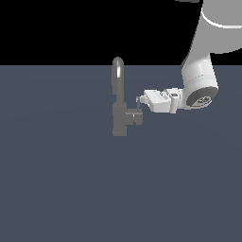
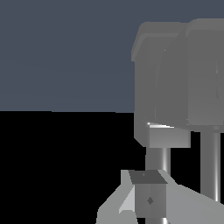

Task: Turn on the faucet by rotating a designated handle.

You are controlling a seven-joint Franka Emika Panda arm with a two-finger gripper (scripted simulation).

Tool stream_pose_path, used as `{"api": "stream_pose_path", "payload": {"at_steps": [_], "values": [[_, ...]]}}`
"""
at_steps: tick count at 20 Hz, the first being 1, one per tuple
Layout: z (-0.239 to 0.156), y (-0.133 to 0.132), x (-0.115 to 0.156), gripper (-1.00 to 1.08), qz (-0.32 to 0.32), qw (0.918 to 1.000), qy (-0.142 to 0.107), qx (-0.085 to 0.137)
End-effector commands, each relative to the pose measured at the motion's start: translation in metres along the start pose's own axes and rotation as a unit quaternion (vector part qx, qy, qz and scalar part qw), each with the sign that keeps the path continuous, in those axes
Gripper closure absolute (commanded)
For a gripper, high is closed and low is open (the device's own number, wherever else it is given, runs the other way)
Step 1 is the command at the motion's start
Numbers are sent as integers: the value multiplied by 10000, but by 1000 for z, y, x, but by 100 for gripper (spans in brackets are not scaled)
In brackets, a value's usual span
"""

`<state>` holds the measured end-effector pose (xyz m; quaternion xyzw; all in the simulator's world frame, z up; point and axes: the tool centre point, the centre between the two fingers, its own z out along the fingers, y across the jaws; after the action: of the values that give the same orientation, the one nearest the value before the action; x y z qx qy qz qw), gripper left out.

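You see the faucet (image 1: pixel 119 116) standing upright on the dark table (image 1: pixel 71 179), its arched spout rising above the body. The handle (image 1: pixel 136 117) sticks out toward the exterior view's right, its thin pin upright. Your end effector (image 1: pixel 140 100) reaches in sideways at the pin's top; you cannot tell whether it grips.
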<state>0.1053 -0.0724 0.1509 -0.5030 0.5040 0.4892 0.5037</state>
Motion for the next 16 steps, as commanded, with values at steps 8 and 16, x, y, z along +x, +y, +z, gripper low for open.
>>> {"api": "stream_pose_path", "payload": {"at_steps": [8, 16], "values": [[1, 1, 6, 108, 68, 9999, -67, 79], [1, 17, 2, 108, 68, 9999, -67, 79]]}}
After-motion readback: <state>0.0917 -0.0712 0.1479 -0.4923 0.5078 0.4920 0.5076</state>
